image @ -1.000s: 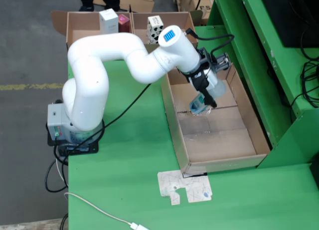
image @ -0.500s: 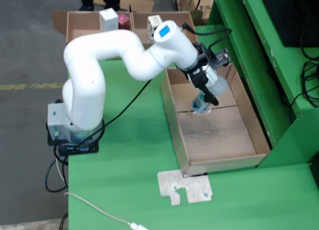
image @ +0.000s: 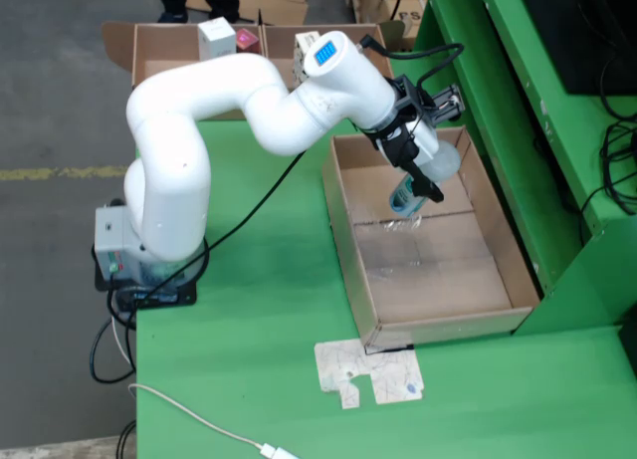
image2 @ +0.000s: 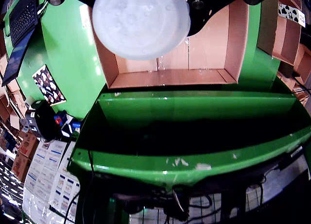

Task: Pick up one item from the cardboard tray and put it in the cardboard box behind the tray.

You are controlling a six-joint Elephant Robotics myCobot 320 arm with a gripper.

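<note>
The white arm (image: pixel 229 101) reaches from its base at the left edge of the green counter (image: pixel 269 320) across to the long cardboard tray (image: pixel 350 250). Its end effector (image: pixel 410 192) hangs over the far half of the tray, clear of the floor, and is closed on a small clear bottle (image: pixel 403 197) with a blue label. The bottle is lifted above the tray floor and tilted, not touching the cardboard. In the wrist view the bottle's round pale underside (image2: pixel 141 21) fills the upper middle, with the tray's inner walls (image2: pixel 228 44) behind it; the dark fingers sit at either side at the top edge.

Behind the tray, at the counter's far edge, stands the box (image: pixel 174 43), divided in two. A white carton (image: pixel 216 39) and a pink item (image: pixel 247 43) stand in its left part in the fixed view; a spotted carton (image: pixel 304 49) shows in the right part, partly hidden by the arm. A flat cardboard scrap (image: pixel 370 372) lies on the counter just in front of the tray.
</note>
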